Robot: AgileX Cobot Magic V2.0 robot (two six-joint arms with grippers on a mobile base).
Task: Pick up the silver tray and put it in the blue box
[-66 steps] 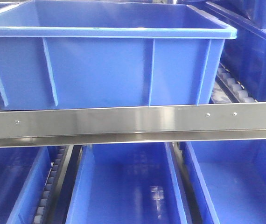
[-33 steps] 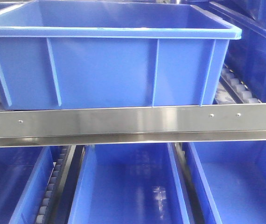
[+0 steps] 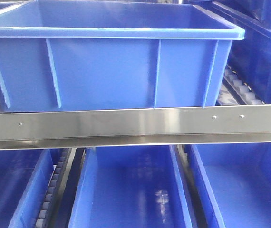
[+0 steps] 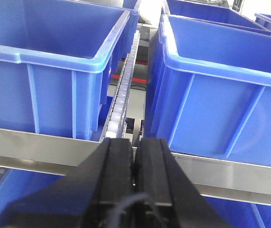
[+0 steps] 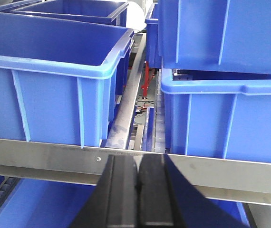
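Observation:
The silver tray is out of view in every frame. A large blue box (image 3: 107, 66) stands on the upper shelf level behind a steel rail (image 3: 126, 124). It also shows in the left wrist view (image 4: 221, 90) and in the right wrist view (image 5: 54, 80). My left gripper (image 4: 135, 142) is shut and empty, in front of the steel rail (image 4: 40, 147), pointing at the gap between two boxes. My right gripper (image 5: 137, 161) is shut and empty, in front of the rail (image 5: 211, 173).
Blue bins (image 3: 130, 190) sit on the lower level under the rail. Roller tracks (image 4: 119, 95) run between the boxes. More blue boxes stand at the left (image 4: 45, 61) and stacked at the right (image 5: 221, 33).
The front view has shifted slightly: the blue box moved a little right in the picture, then back a touch left. My left gripper has moved down and sideways.

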